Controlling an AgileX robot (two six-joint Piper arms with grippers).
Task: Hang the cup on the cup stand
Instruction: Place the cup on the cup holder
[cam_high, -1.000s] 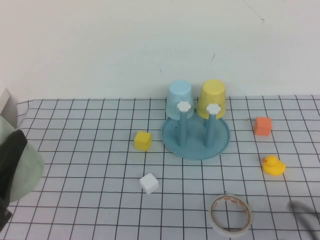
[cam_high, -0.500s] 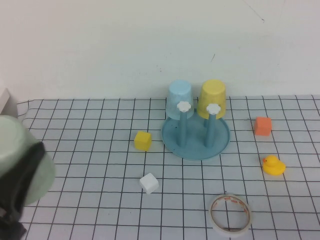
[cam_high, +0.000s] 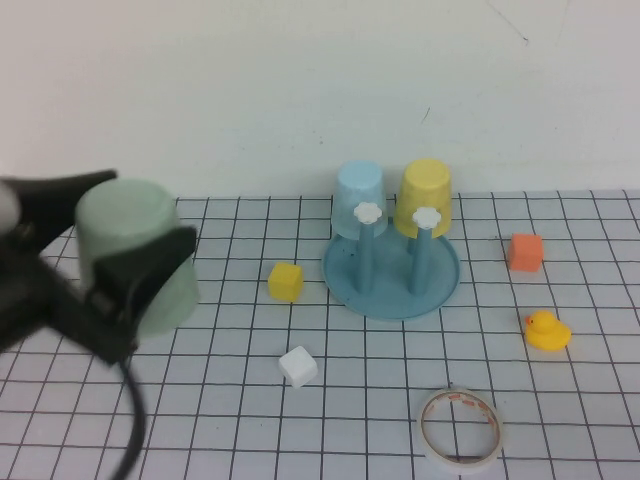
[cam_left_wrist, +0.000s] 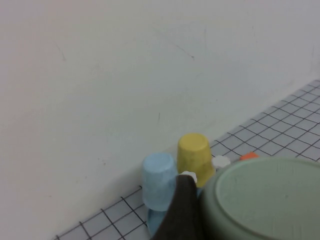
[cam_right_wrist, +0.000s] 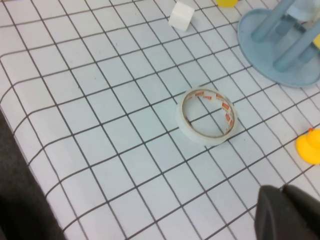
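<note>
The cup (cam_high: 135, 255) is a pale mint-green tumbler held bottom-up above the left part of the table. My left gripper (cam_high: 120, 240) holds the cup, one dark finger on each side of its wall. In the left wrist view the cup's bottom (cam_left_wrist: 270, 197) fills the lower corner beside one finger (cam_left_wrist: 182, 212). The cup stand (cam_high: 440, 275), a blue dish with white-knobbed pegs (cam_high: 369, 212), stands well to the right of the cup. My right gripper (cam_right_wrist: 285, 192) hovers well above the grid mat, shut and empty, and is out of the high view.
A light blue cup (cam_high: 358, 198) and a yellow cup (cam_high: 425, 195) hang upside down on the stand's rear pegs. Around it lie a yellow cube (cam_high: 285, 281), a white cube (cam_high: 298, 366), an orange cube (cam_high: 525, 252), a yellow duck (cam_high: 547, 330) and a tape roll (cam_high: 461, 428).
My left arm has come in from the lower left edge and moved right with the cup, which now stands bottom-up. The right arm's dark tip has left the high view.
</note>
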